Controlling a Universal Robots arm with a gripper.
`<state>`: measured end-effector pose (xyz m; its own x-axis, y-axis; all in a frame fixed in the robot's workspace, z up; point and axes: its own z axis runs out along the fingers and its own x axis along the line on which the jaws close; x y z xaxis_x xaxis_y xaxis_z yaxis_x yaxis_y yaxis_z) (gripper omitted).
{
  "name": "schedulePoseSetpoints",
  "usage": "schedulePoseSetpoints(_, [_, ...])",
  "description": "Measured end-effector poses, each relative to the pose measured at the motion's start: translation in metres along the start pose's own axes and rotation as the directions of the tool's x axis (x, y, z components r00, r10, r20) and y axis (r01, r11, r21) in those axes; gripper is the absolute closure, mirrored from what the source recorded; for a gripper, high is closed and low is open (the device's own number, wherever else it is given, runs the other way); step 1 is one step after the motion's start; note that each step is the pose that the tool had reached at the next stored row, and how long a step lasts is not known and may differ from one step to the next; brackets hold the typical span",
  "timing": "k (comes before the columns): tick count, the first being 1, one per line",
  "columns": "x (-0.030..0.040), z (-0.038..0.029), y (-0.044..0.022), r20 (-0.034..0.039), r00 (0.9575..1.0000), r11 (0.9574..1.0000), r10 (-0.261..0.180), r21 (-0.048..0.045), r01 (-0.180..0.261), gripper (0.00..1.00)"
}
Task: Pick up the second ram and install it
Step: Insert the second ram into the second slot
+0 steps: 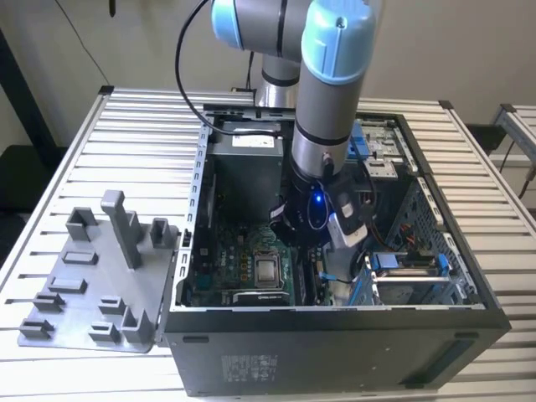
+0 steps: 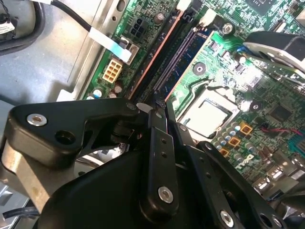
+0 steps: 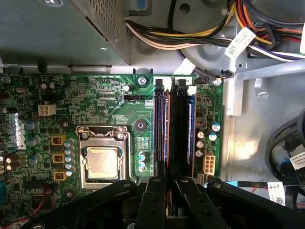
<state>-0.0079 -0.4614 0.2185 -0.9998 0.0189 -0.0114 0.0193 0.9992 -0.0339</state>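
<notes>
Black linkage bars of the gripper (image 3: 171, 183) crowd the near edge in both wrist views, its two fingers (image 3: 153, 202) drawn close together, almost parallel, over the memory slots (image 3: 174, 129). Between their tips in the first wrist view runs a dark, thin, long strip, the second ram (image 3: 177, 133), standing on edge in line with a slot beside the reddish-brown slot wall. Its surface is nearly black and no chips can be made out on it; the end nearest the fingers is hidden behind them, so I cannot tell whether the tips actually pinch the stick or only straddle it.

In the second wrist view the ram (image 2: 167, 59) shows as a dark band running away from the fingertips, next to a blue-edged stick (image 2: 188, 52) carrying small rectangular chips. Whether the dark stick is fully seated cannot be judged.

Beside the slots on the green motherboard (image 3: 109, 95) sits the processor socket (image 3: 102, 160) with its square metal lid. Bundled cables (image 3: 190, 28) cross above the board.

In the exterior view the arm (image 1: 327, 100) reaches down into the open computer case (image 1: 335, 352), its wrist hiding the slot area. A grey plastic fixture (image 1: 100, 285) with upright posts lies on the slatted bench (image 1: 142, 117) to the exterior view's left of the case.
</notes>
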Motion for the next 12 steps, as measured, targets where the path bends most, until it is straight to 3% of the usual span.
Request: schedulePoseSetpoints(12, [0.0, 0.0034, 0.0001, -0.0001, 1.0, 1.0, 0.0, 0.0001, 0.0, 0.86])
